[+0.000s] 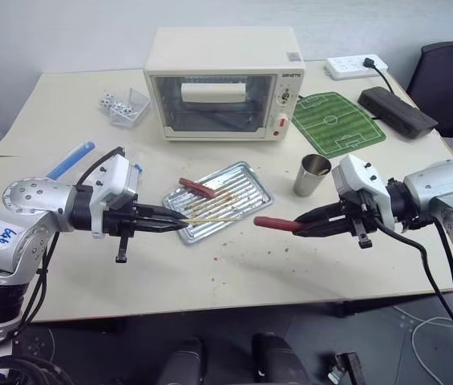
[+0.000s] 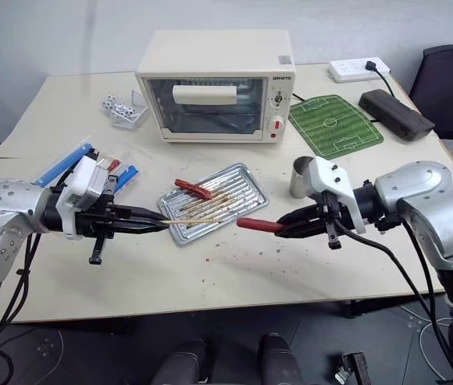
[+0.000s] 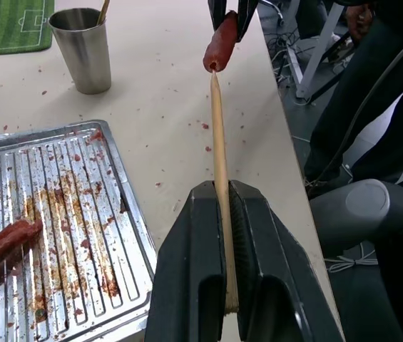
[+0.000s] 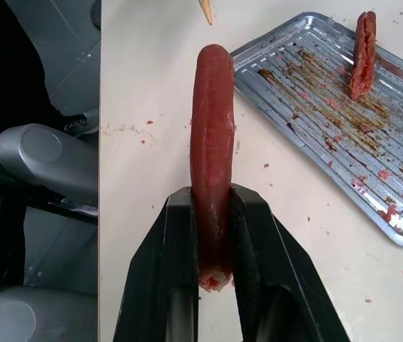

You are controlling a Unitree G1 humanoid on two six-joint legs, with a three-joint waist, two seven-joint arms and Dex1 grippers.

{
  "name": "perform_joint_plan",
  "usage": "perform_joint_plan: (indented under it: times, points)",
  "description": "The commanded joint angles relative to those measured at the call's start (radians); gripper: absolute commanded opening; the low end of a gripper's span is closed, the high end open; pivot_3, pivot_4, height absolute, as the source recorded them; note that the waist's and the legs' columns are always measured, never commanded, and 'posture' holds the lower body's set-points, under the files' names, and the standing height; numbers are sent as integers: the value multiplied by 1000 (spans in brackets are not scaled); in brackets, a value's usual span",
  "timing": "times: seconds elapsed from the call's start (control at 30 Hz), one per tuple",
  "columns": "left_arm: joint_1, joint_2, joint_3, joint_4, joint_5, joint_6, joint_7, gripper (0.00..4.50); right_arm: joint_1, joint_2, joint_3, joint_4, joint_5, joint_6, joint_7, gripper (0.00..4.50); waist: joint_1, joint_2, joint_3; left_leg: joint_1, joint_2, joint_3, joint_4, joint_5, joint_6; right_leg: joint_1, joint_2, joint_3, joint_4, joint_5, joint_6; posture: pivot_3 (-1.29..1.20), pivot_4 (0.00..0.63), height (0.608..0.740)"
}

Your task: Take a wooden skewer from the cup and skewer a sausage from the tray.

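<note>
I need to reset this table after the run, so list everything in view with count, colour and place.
toaster oven: 1, cream, table's far middle
tray: 1, silver, table's middle, in front of the oven
sausage: 2, dark red; one in the right gripper, one lying on the tray
wooden skewer: 1, pale tan, in the left gripper, tip towards the held sausage
cup: 1, silver, right of the tray, another stick inside
football-pitch mat: 1, green, right of the oven
power strip: 1, white, far right
black case: 1, far right
clear box: 1, left of the oven
left gripper: shut on the skewer
right gripper: shut on the sausage
</note>
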Motion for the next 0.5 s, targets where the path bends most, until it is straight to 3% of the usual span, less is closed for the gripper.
perform_joint_plan:
  times: [0.03,0.5]
  points:
    - [-19,5,14,-9,1,-12,-4,0,-24,-4,-19,-43,20,7,-9,551,0,0,0,0,0,0,0,0,0,0,0,0,0,0,0,0,150,740]
    - [-26,-5,8,-10,-2,-10,-4,0,-49,17,-10,-65,43,25,-25,551,0,0,0,0,0,0,0,0,0,0,0,0,0,0,0,0,150,740]
